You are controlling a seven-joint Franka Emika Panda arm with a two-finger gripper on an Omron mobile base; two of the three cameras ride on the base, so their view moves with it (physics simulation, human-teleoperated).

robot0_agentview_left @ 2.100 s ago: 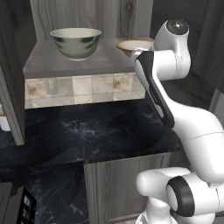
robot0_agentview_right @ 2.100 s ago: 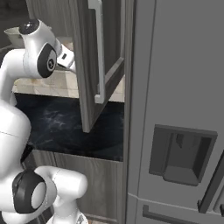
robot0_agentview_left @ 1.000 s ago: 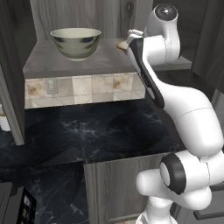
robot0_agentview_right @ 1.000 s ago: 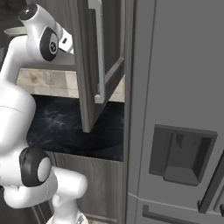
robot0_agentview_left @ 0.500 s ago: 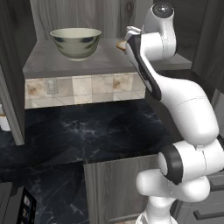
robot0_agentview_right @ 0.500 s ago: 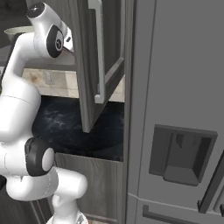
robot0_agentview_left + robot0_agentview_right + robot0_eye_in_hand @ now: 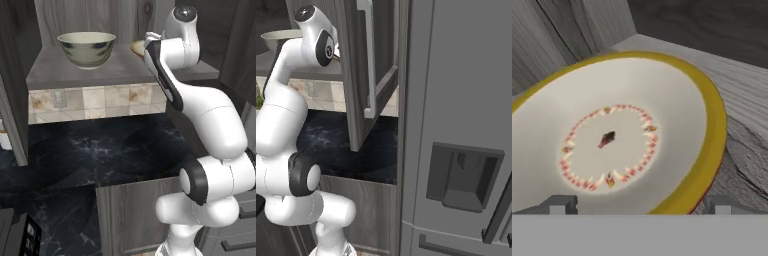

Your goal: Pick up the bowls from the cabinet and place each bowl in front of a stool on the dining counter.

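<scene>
A shallow cream bowl (image 7: 612, 140) with a gold-orange rim sits on the light grey shelf (image 7: 747, 150) of the dark wood-grain cabinet (image 7: 100, 15). My gripper (image 7: 639, 205) is open right in front of this bowl, and the two fingertips (image 7: 559, 204) stand wide apart at its near rim, tipping it. From the left base view, a sliver of that bowl (image 7: 138, 47) shows behind my wrist. The deep cream-green bowl (image 7: 86, 48) stands further left on the same shelf (image 7: 100, 70); its rim (image 7: 278, 36) peeks out behind my arm in the right base view.
The cabinet door (image 7: 353, 100) with its long bar handle (image 7: 368, 55) hangs open to the right of my arm. A tall grey fridge (image 7: 456, 125) stands further right. Below the shelf are a tiled wall strip (image 7: 95, 100) and a black marble worktop (image 7: 100, 150).
My hand has risen to shelf height and closed in on the shallow bowl, and the elbow has swung right. The jaws have stayed open. The deep bowl is where it was, but the shallow bowl has tipped.
</scene>
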